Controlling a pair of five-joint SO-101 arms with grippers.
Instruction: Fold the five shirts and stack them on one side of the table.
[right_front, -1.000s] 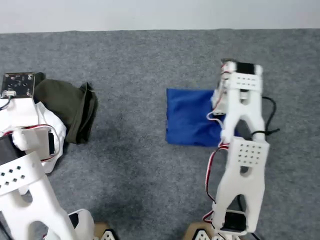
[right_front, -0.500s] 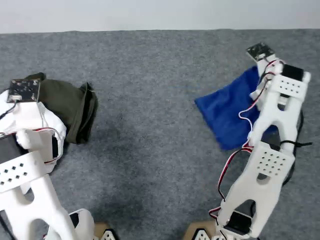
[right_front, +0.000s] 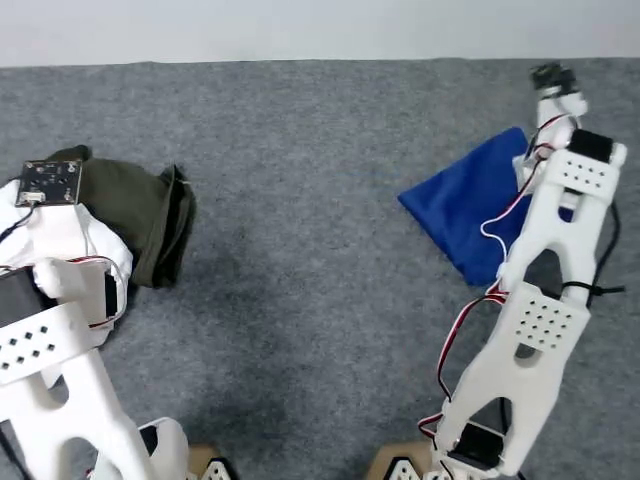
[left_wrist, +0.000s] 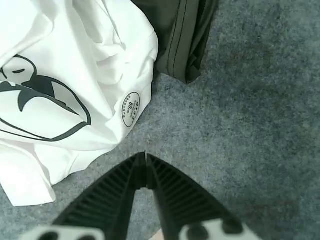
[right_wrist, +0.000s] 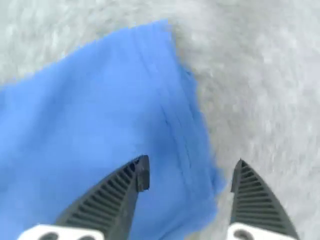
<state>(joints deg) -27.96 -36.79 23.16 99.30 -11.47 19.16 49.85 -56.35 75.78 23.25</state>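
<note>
Finds a blue shirt (right_front: 462, 215) folded flat at the right side of the grey surface (right_front: 300, 300), turned cornerwise and partly hidden under the right arm. Places the right claw (right_wrist: 191, 167) above that shirt's edge — fingers spread wide, gripping nothing. Cannot tell whether the tips touch the cloth. Notes seams running along the same edge in the right wrist view, with bare surface just beyond.

Finds a white shirt (left_wrist: 60, 90) with a dark print, crumpled, at the left side of the surface and partly beneath the left arm. Finds a dark green shirt (right_front: 140, 215) bunched just beside it and touching it, on the side farther from the arm bases. Places the left claw (left_wrist: 146, 161) over bare surface near the white shirt's hem — closed tip to tip, holding nothing.

Counts three shirts in view. Sets the blue one well apart from the other two.
</note>
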